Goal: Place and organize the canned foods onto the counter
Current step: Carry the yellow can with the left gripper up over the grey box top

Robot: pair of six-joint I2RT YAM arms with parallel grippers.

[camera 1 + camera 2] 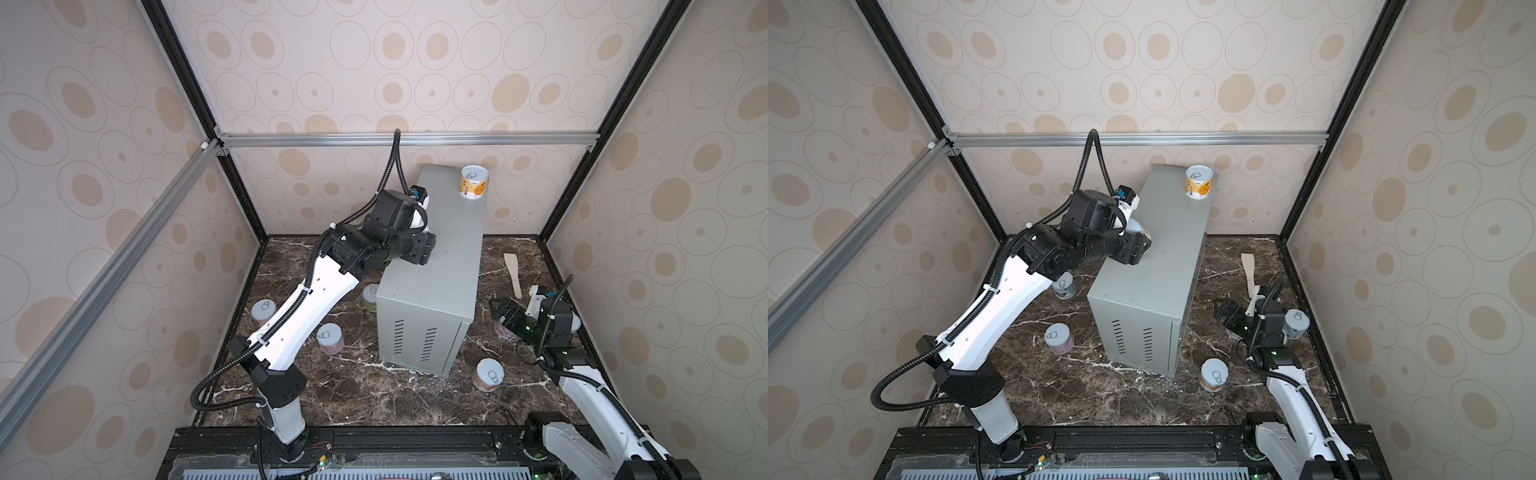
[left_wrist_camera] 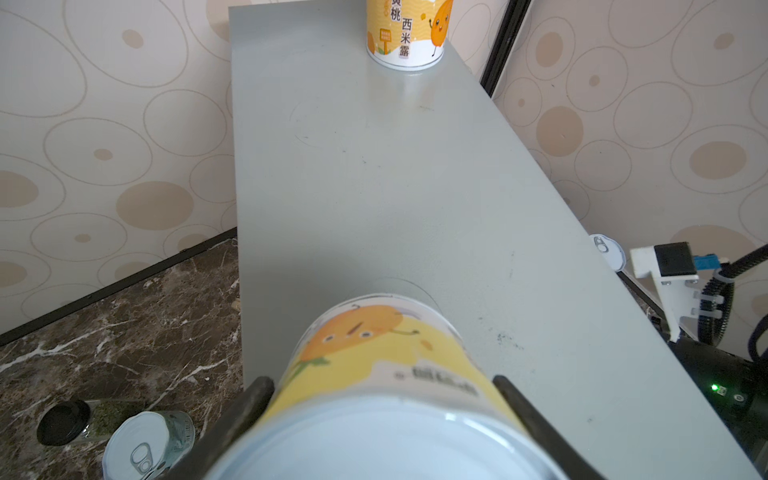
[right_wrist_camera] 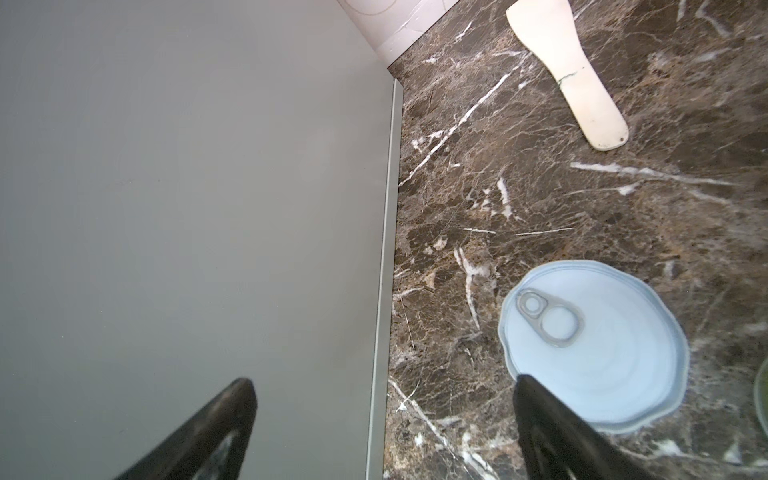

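My left gripper (image 2: 380,384) is opening around a yellow canned food (image 2: 374,353) over the near half of the grey counter (image 1: 449,257), and the tin's plain end faces the wrist camera. A tin with an orange label (image 1: 473,183) stands at the counter's far right corner. Several other tins stand on the marble: a pink one (image 1: 330,337), one at the left wall (image 1: 263,311), one by the counter's left side (image 1: 370,297), one in front (image 1: 489,374). My right gripper (image 3: 384,380) is open, low beside the counter's right wall, next to a tin (image 3: 594,345).
A wooden spatula (image 1: 513,274) lies on the marble floor (image 1: 374,395) at the back right. A black-lidded glass jar (image 2: 62,422) lies beside a green-labelled tin (image 2: 149,444) left of the counter. Patterned walls and black frame posts close in three sides.
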